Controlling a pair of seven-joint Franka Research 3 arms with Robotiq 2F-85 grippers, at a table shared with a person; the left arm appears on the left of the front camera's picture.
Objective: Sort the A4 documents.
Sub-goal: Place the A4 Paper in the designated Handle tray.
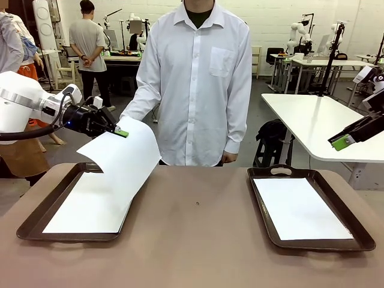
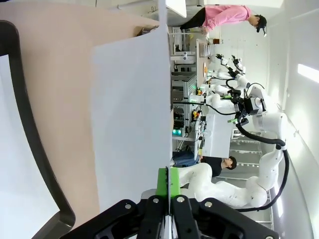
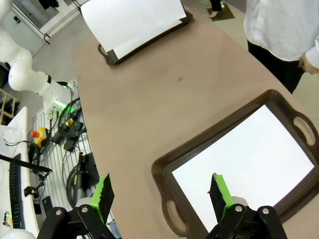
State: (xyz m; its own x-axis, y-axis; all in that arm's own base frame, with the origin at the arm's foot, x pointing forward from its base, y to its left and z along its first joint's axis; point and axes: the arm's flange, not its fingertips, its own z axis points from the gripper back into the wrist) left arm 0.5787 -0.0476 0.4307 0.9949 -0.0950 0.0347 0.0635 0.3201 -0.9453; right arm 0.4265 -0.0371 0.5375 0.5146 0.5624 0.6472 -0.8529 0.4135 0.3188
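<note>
Two dark trays (image 1: 42,223), flat white sheets (image 1: 300,209), one curled sheet (image 1: 123,157)

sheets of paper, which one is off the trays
The sheet pinched at its top edge by the left gripper, hanging curved above the left tray. The other two lie flat, one in the left tray, one in the right tray.

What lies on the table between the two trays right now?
Bare tabletop between the left tray and the right tray in the front view; the right wrist view agrees.
</note>
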